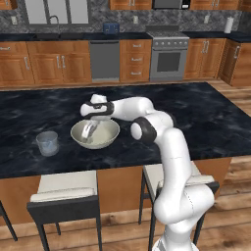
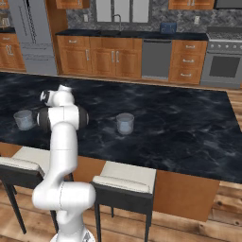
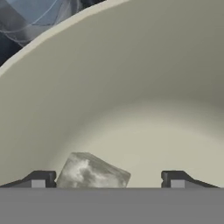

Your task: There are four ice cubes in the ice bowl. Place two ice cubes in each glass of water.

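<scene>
Hand (image 3: 107, 179) wide open, perhaps astride ice cube (image 3: 92, 171)

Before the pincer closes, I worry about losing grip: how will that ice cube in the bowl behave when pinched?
The ice cube looks glossy and tiny, so probably slippery and light. It lies skewed between the open pincer tips, so it may twist. The bowl curves smoothly, so a dropped cube would likely slide.

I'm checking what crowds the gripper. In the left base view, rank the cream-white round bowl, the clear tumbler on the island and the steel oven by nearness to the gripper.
1. Cream-white round bowl: the gripper reaches down inside it.
2. Clear tumbler: left of the bowl on the black marble island.
3. Steel oven: across the kitchen on the back wall.
</scene>
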